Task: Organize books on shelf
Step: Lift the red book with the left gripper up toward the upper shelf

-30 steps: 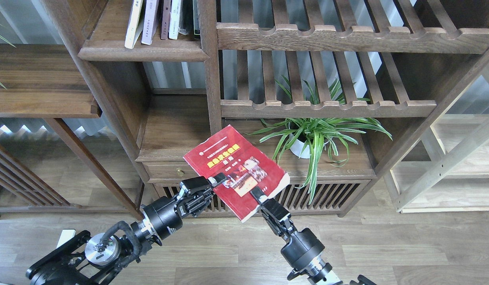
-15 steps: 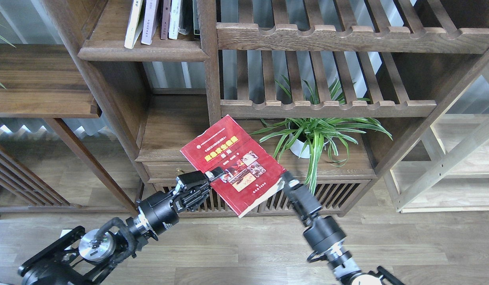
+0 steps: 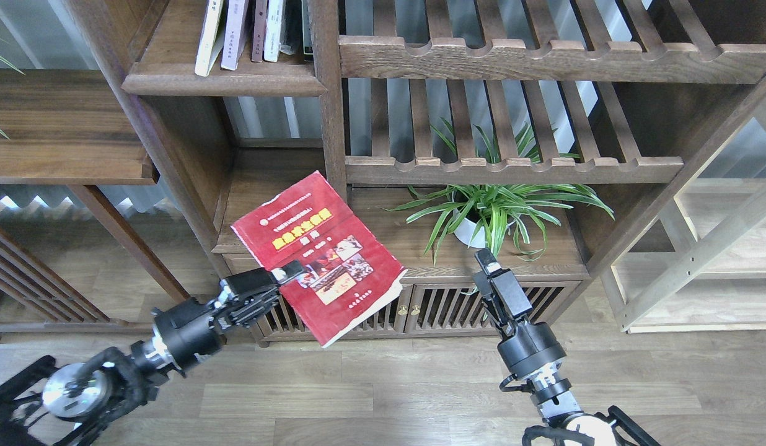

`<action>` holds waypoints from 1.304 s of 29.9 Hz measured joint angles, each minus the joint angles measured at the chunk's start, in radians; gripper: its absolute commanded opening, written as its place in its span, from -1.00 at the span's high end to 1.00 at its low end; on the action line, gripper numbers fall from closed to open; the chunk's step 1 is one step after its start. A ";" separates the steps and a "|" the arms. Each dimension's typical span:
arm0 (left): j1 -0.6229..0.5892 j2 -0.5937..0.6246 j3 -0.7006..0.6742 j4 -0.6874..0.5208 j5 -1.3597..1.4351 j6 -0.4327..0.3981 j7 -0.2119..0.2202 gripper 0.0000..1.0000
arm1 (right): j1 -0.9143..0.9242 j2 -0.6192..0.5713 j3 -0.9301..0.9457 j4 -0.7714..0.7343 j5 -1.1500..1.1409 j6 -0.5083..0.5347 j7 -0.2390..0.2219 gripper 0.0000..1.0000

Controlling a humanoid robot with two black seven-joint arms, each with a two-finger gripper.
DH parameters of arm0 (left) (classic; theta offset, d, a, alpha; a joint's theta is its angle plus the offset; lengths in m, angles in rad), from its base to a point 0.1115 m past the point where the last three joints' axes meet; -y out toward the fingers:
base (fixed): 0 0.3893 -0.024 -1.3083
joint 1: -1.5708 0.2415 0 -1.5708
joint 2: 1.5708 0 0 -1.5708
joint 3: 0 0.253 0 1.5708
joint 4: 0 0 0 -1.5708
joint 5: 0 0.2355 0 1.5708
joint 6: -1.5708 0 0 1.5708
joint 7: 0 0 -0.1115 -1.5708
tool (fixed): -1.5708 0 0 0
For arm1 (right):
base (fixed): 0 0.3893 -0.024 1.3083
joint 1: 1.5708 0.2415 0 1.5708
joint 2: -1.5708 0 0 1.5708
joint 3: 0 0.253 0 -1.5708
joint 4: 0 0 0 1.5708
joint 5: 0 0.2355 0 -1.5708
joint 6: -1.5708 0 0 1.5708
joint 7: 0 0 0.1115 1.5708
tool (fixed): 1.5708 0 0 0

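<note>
My left gripper (image 3: 291, 271) is shut on the left edge of the dark red book (image 3: 324, 248), which has a yellow title band and photos. It holds the book tilted in the air, cover facing me. The book's top corner overlaps a flat dark-brown shelf board (image 3: 265, 192) with a moulded front lip, above a drawer. My right gripper (image 3: 489, 267) is off the book, to its right, in front of the low cabinet. It is seen end-on, so its fingers cannot be told apart. The lavender-white book is on the upper shelf.
Narrow upright volumes (image 3: 246, 31) stand on the upper shelf. A wide dark board (image 3: 67, 130) juts out at left. Slatted racks (image 3: 513, 167) fill the right. A potted spider plant (image 3: 488, 214) sits beneath them, just above my right gripper. A pale shelving unit (image 3: 705, 260) is far right.
My right gripper let go of the red book and drew back to the right. My left gripper carried the book up and to the left, in front of the shelf board.
</note>
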 measured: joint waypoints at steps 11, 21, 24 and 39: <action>0.090 0.085 -0.185 -0.116 0.250 0.000 -0.035 0.98 | 0.009 0.002 -0.002 -0.012 -0.001 0.000 -0.002 -0.97; 0.101 0.055 -0.354 -0.142 0.518 0.000 -0.064 0.98 | 0.033 0.008 -0.005 -0.033 0.000 0.000 -0.002 -0.97; 0.106 0.051 -0.405 -0.166 0.587 0.000 -0.064 0.98 | 0.036 0.008 -0.003 -0.037 0.003 0.000 -0.002 -0.97; 0.121 -0.184 -0.680 -0.212 0.928 0.000 -0.057 0.98 | 0.065 0.010 0.003 -0.055 0.008 0.000 0.000 -0.98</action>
